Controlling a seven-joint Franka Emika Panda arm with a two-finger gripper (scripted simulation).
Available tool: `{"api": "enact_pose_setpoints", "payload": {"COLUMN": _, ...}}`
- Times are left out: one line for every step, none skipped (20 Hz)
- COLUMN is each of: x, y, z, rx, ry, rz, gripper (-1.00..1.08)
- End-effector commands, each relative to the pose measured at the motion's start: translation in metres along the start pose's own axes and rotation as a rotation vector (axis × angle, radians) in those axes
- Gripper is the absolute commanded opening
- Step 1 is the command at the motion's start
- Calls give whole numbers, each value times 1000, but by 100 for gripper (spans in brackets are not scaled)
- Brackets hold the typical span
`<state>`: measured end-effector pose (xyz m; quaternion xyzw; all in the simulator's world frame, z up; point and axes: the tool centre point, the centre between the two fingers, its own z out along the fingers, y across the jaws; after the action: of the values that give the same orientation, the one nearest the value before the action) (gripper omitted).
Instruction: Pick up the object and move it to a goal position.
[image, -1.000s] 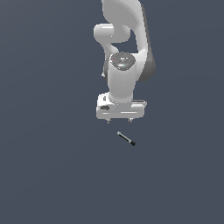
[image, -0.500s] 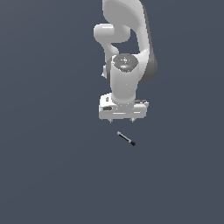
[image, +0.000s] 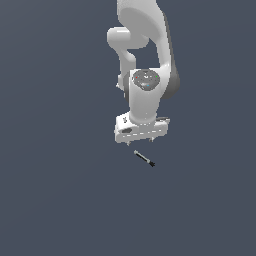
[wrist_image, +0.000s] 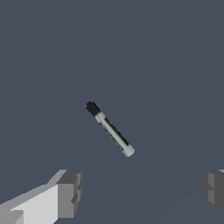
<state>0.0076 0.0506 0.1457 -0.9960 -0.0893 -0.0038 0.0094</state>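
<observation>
While the white arm (image: 145, 65) reaches down from the top of the exterior view, its hand (image: 141, 141) hangs with its two fingers spread wide and nothing between them. In the wrist view the grey finger pads (wrist_image: 70, 193) stand far apart at either side, and the gap between them is bare. The rod (image: 144, 158) lies flat on the dark blue-grey desk (image: 60, 190), just beyond the fingertips and untouched by them. It is a thin stick with a silver-grey shaft and a black tip, much shorter than the hand is wide. In the exterior view it lies on a slant, black tip toward the exterior view's right and lower down. From the wrist view the rod (wrist_image: 110, 129) sits ahead of the open fingers, nearer the left one than the right.
</observation>
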Motion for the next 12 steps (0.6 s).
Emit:
{"api": "enact_pose_setpoints", "payload": {"x": 2, "y": -2, "z": 8, "rx": -4, "ry": -2, "rz": -62, "gripper": 100}}
{"api": "enact_pose_setpoints", "payload": {"x": 3, "y": -3, "z": 11, "rx": -5, "ry": -3, "rz": -90, "gripper": 100}}
{"api": "enact_pose_setpoints", "payload": {"x": 4, "y": -4, "z": 15, "rx": -7, "ry": -4, "rz": -120, "gripper": 100}}
{"api": "enact_pose_setpoints", "payload": {"x": 5, "y": -5, "z": 18, "rx": -8, "ry": -5, "rz": -151, "gripper": 100}}
{"api": "enact_pose_setpoints", "payload": {"x": 6, "y": -6, "z": 22, "rx": -9, "ry": -6, "rz": -184, "gripper": 100}}
{"api": "enact_pose_setpoints", "payload": {"x": 7, "y": -7, "z": 26, "rx": -11, "ry": -7, "rz": -216, "gripper": 100}}
{"api": "enact_pose_setpoints", "payload": {"x": 8, "y": -8, "z": 30, "rx": -12, "ry": -7, "rz": -248, "gripper": 100}}
{"api": "enact_pose_setpoints", "payload": {"x": 9, "y": -9, "z": 34, "rx": -13, "ry": -8, "rz": -280, "gripper": 100}}
{"api": "enact_pose_setpoints", "payload": {"x": 9, "y": -10, "z": 38, "rx": -14, "ry": -9, "rz": -313, "gripper": 100}}
{"api": "enact_pose_setpoints", "payload": {"x": 10, "y": -11, "z": 42, "rx": -14, "ry": -10, "rz": -345, "gripper": 100}}
{"api": "enact_pose_setpoints", "payload": {"x": 11, "y": -12, "z": 46, "rx": -15, "ry": -11, "rz": -377, "gripper": 100}}
{"api": "enact_pose_setpoints", "payload": {"x": 12, "y": -13, "z": 50, "rx": -15, "ry": -11, "rz": -409, "gripper": 100}}
